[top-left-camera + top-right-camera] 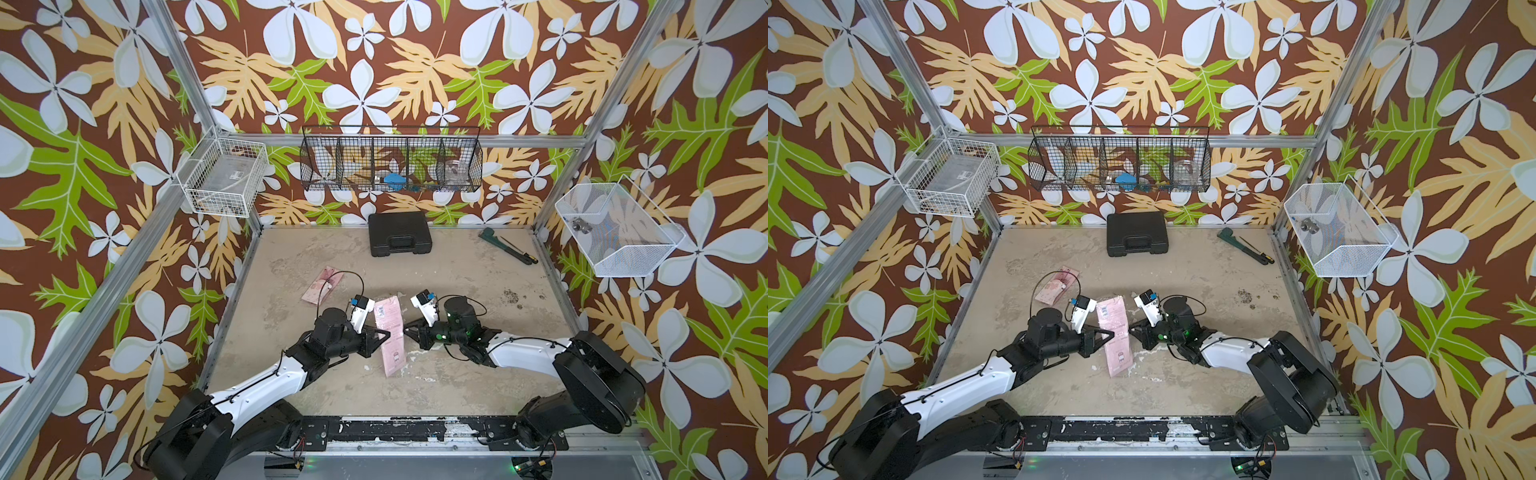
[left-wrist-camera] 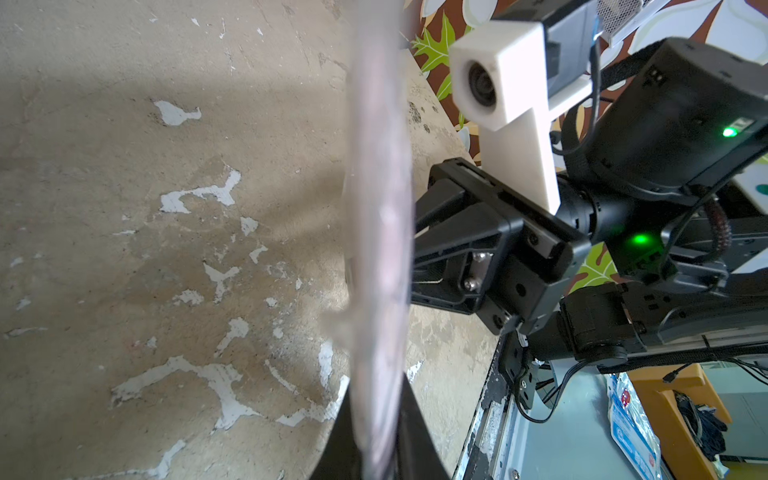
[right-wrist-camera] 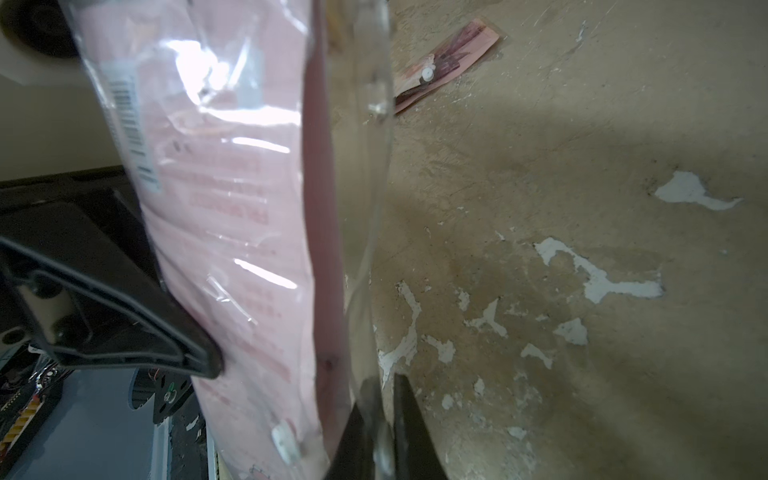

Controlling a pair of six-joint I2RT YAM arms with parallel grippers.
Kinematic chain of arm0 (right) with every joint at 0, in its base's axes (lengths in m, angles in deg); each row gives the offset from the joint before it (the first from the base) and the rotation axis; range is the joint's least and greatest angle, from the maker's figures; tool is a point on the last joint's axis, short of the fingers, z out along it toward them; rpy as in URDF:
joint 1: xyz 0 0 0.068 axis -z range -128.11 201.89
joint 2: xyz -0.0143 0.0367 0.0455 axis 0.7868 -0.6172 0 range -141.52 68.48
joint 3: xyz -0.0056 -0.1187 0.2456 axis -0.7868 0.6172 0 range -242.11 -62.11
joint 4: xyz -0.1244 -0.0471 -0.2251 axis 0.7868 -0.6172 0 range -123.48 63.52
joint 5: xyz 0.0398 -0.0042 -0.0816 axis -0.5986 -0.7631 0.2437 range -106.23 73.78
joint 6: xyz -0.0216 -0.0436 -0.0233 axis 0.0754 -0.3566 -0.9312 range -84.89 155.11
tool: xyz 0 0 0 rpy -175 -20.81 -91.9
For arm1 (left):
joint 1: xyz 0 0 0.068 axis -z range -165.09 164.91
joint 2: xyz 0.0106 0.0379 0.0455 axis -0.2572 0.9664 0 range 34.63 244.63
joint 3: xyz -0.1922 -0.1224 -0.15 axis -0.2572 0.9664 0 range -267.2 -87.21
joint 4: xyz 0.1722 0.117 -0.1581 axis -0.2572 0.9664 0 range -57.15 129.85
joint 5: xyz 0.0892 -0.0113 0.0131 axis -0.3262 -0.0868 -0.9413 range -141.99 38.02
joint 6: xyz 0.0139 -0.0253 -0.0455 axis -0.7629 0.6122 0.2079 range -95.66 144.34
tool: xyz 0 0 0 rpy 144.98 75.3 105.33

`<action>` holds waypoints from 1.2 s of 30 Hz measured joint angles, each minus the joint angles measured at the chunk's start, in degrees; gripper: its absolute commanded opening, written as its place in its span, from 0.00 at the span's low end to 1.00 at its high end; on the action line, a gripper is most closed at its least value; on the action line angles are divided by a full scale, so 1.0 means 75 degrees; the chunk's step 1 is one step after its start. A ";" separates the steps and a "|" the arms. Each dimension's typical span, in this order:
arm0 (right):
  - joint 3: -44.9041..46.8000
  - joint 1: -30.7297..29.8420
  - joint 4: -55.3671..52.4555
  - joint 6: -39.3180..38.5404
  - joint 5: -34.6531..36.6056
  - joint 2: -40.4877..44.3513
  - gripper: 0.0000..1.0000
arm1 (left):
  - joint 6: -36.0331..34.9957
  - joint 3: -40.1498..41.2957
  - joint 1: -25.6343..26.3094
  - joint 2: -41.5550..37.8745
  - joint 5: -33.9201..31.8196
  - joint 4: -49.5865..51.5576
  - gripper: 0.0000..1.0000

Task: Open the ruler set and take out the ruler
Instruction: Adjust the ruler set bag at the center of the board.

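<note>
The ruler set is a flat pink pouch in clear plastic, held off the table between both arms in both top views. My left gripper is shut on its left edge. In the left wrist view the pouch shows edge-on, running up from the shut left gripper. My right gripper is shut on the pouch's clear right edge. In the right wrist view the right gripper pinches that clear film beside the pink face. I cannot tell the ruler apart from the pouch.
A second pink packet with a white snap lies on the table, back left of the grippers. A black case and a wrench with a screwdriver lie along the back edge. Wire baskets hang on the walls.
</note>
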 measured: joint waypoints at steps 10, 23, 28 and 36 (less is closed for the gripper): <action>0.0149 0.0067 -0.0624 -0.0052 0.0012 0.0699 0.00 | 0.0026 0.0064 0.0015 0.0149 -0.0111 -0.0309 0.02; 0.0204 0.0210 -0.1533 0.1504 -0.0501 0.1673 0.00 | 0.0216 -0.0597 0.0006 0.1259 -0.1536 -0.0032 0.61; 0.0187 0.0210 -0.1384 0.2358 -0.0527 0.1419 0.00 | 0.0219 -0.0775 0.0006 0.1233 -0.1769 0.0440 0.70; 0.0020 0.0210 -0.0976 0.2745 -0.0201 0.0761 0.00 | 0.0064 -0.1064 0.0347 0.1052 -0.1711 0.0769 0.76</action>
